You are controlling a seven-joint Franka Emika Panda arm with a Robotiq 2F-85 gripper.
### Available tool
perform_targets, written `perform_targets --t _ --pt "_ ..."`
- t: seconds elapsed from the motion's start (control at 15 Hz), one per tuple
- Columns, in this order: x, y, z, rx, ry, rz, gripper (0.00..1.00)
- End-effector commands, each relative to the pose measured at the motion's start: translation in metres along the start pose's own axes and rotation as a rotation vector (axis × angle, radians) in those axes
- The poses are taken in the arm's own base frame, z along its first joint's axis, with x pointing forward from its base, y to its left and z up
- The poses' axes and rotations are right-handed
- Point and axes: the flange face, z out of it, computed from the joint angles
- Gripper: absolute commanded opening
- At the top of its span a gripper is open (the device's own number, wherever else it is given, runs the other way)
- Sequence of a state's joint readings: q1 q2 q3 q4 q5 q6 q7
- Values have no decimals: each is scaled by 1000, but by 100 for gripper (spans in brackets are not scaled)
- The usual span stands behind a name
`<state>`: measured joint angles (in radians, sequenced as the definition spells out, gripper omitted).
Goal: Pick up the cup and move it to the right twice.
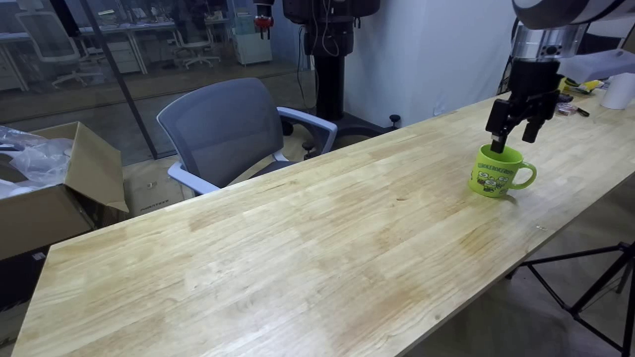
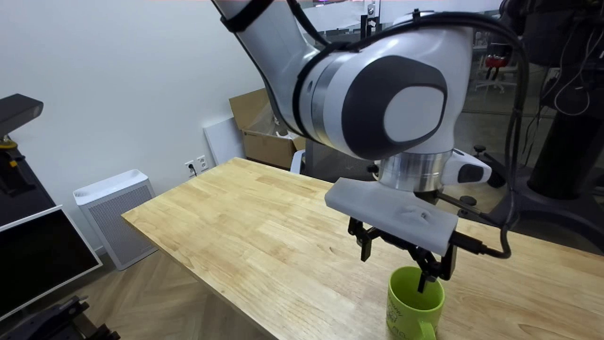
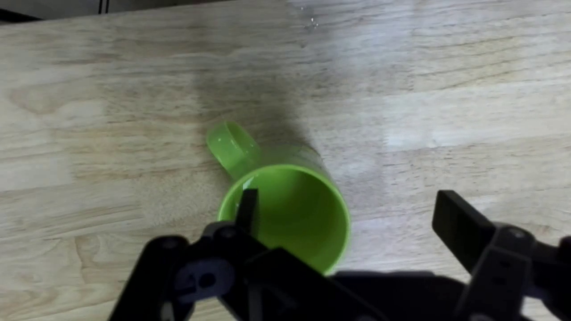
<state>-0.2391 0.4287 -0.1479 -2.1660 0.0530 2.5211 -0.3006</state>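
The cup, a lime-green mug (image 1: 488, 176) with cartoon figures on its side and a loop handle, stands upright on the wooden table (image 1: 317, 238). It also shows in an exterior view (image 2: 406, 322), cut by the lower edge, and in the wrist view (image 3: 294, 209), handle towards the upper left. My gripper (image 1: 513, 143) is open right above it and also shows in an exterior view (image 2: 393, 273). In the wrist view, the gripper (image 3: 348, 196) has one finger over the cup's mouth near its left rim; whether it dips inside I cannot tell. The other finger is apart, beyond the right rim.
A grey chair (image 1: 223, 129) stands at the table's long edge. A white cylindrical container (image 1: 618, 91) and small items (image 1: 570, 108) lie farther along the table. A cardboard box (image 1: 94, 168) and a black tripod (image 1: 585, 292) stand off the table.
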Motion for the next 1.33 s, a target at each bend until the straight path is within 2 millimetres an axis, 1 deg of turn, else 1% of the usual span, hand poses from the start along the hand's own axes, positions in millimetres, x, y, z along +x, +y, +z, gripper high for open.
perform_targets --t 0.0,0.2,0.4,0.87,1.13,1.2,1.27 --pt "30 -8 -4 -26 9 9 100" --pt "42 -16 1 -26 18 5 100" --pt "44 -21 13 -31 10 0 100" --pt "41 -21 42 -31 -37 15 100" --pt "40 -21 51 -42 -53 27 100" --pt "41 -21 53 -46 -54 30 75" --pt "41 -21 54 -51 -56 33 74"
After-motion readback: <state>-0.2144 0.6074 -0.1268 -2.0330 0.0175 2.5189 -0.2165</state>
